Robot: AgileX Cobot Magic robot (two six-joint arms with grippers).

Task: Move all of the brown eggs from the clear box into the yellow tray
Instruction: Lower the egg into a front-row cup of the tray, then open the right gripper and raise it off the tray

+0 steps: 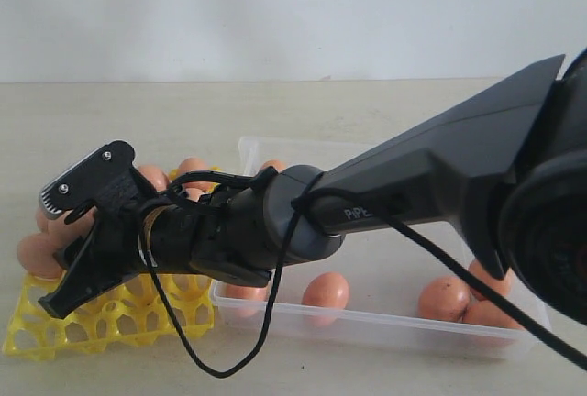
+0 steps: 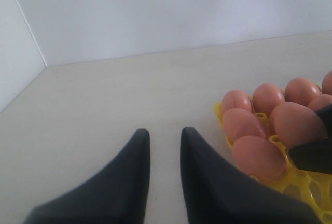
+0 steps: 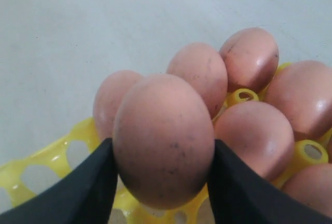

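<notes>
My right gripper (image 1: 57, 242) reaches across to the left and hangs over the yellow tray (image 1: 55, 334). It is shut on a speckled brown egg (image 3: 163, 136), which its two black fingers (image 3: 88, 182) press from both sides just above an open cell. Several brown eggs (image 3: 254, 136) sit in the tray (image 3: 52, 156) behind it. The clear box (image 1: 367, 324) lies to the right and holds more eggs (image 1: 326, 291), partly hidden by the arm. My left gripper (image 2: 165, 133) rests over bare table beside the tray (image 2: 306, 182), open by a narrow gap and holding nothing.
The right arm (image 1: 404, 185) and its looping black cable (image 1: 211, 364) span the box and the tray. A white wall (image 1: 293, 11) closes the back of the beige table (image 2: 129, 89). The left arm does not show in the exterior view.
</notes>
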